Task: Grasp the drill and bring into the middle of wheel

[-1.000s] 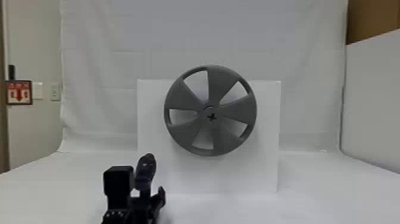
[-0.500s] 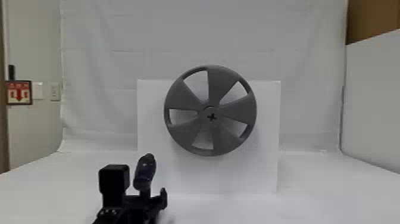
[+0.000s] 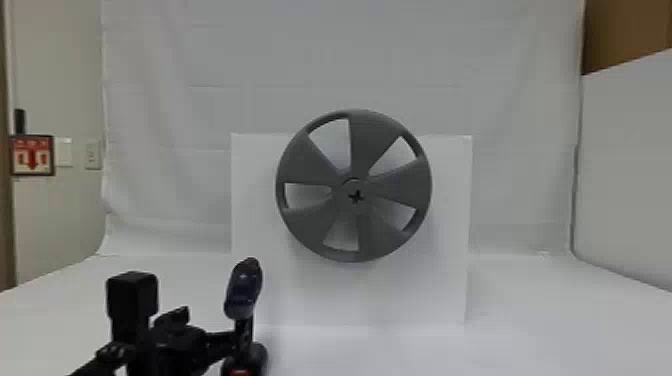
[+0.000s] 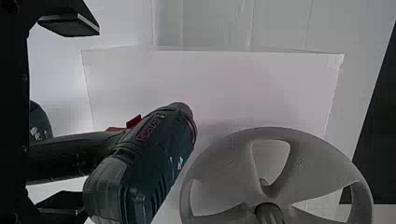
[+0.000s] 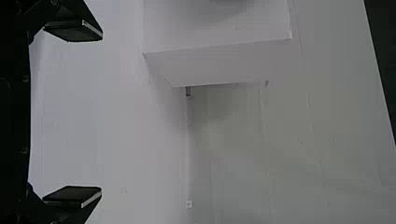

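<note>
Head view puts the grey wheel (image 3: 320, 220) near the middle of the scene, upright in front of a white board (image 3: 420, 295), with a small cross-shaped opening (image 3: 355, 196) at its hub. The drill (image 3: 243, 288) is at about half past seven from that hub, well apart from the wheel, its handle running down and a spot of red low on its base. Just beside the drill, on its nine o'clock side, is the left gripper (image 3: 210, 330).

In the left wrist view the left gripper's jaws stand wide apart. The drill's handle (image 4: 74, 156) lies between them, with a clear gap on the side of one finger (image 4: 70, 24); whether the other touches the drill, I cannot tell. The nose (image 4: 180, 109) of the drill points away from the camera toward the board, and its red trigger (image 4: 134, 121) shows beside the handle.

Right wrist view has the right gripper (image 5: 100, 113) with its jaws wide apart too, holding nothing.

Behind the board in the head view hangs a white cloth (image 3: 280, 55). A red and white sign (image 3: 32, 155) is on the wall toward nine o'clock, close to a wall switch (image 3: 92, 154), and a brown panel (image 3: 625, 32) sits toward two o'clock.
</note>
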